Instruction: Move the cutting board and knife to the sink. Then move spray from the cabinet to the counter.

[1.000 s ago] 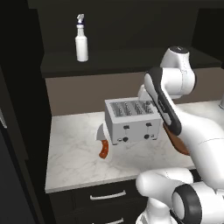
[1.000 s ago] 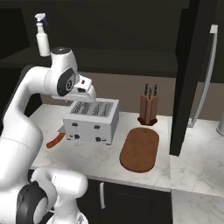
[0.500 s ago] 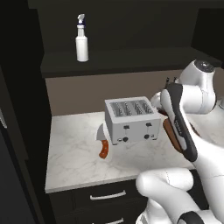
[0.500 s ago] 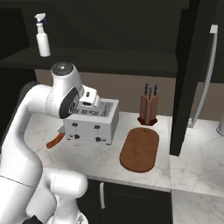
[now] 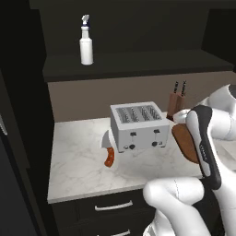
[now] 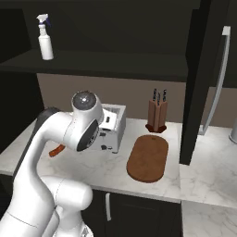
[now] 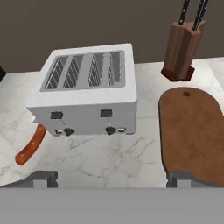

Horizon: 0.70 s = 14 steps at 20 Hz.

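Note:
The reddish-brown cutting board (image 6: 148,158) lies flat on the marble counter (image 5: 78,166), right of the toaster (image 5: 138,125); it also shows as cutting board (image 7: 194,131) and, half behind my arm, as cutting board (image 5: 185,142). The knife (image 5: 109,153) lies left of the toaster, its orange-red handle (image 7: 29,146) pointing toward me and its blade partly behind the toaster. The white spray (image 5: 86,44) stands upright on the dark shelf of the cabinet (image 6: 199,69); it is also seen as spray (image 6: 45,39). My gripper (image 7: 114,179) is open and empty, hovering above the counter in front of the toaster. The sink is out of view.
A brown knife block (image 7: 180,49) with black-handled knives stands at the back wall behind the cutting board. A long silver bar handle (image 6: 216,81) runs down the tall black front on the right. Dark drawers (image 5: 113,207) sit under the counter.
My arm has swung down and to the right, away from the toaster's top. The jaws have opened a little wider. Board, knife and spray stay where they were.

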### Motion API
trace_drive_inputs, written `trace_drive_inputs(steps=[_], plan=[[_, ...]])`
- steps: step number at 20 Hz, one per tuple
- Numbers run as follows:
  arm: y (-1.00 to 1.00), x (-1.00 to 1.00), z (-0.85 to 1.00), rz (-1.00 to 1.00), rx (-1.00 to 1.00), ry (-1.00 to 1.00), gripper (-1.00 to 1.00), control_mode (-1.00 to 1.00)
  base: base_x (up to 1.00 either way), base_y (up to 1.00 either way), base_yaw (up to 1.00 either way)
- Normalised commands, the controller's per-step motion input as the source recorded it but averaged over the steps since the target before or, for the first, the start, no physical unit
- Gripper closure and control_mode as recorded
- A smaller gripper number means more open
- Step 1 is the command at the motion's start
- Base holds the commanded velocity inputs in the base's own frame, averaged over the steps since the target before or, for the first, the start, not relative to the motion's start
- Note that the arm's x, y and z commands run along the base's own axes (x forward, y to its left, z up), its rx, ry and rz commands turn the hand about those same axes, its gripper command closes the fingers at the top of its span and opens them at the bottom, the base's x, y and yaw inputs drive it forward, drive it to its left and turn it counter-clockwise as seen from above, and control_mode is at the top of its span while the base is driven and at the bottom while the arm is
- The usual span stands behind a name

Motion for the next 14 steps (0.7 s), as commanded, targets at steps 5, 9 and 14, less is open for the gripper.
trace_drive_inputs(steps=[5, 9, 14], plan=[[-0.46, 0.08, -0.16, 0.0, 0.0, 0.12, -1.0, -1.0, 0.0, 0.0, 0.0], [-0.37, 0.27, -0.19, 0.0, 0.0, 0.23, -1.0, -1.0, 0.0, 0.0, 0.0], [-0.26, 0.43, -0.22, 0.0, -0.02, 0.24, -1.0, -1.0, 0.0, 0.0, 0.0]])
